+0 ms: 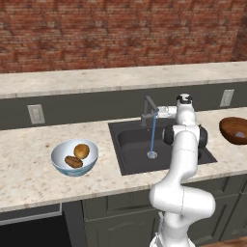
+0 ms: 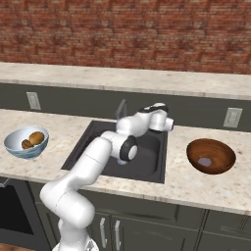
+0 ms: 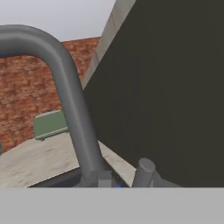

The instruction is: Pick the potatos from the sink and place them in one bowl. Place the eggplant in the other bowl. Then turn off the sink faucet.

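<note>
Both potatos lie in the pale blue-white bowl on the counter left of the sink. The grey eggplant rests in the dark brown bowl right of the sink. A blue stream of water runs from the faucet down to the drain. My gripper is up at the faucet's right side, shut, with nothing seen held. In the hand view the faucet's bent spout rises close in front, and a short grey stub stands at its base.
A dark backsplash with wall outlets runs behind the sink under a raised ledge and a brick wall. My arm reaches over the basin's right half. Dark cabinets sit below the counter's front edge.
</note>
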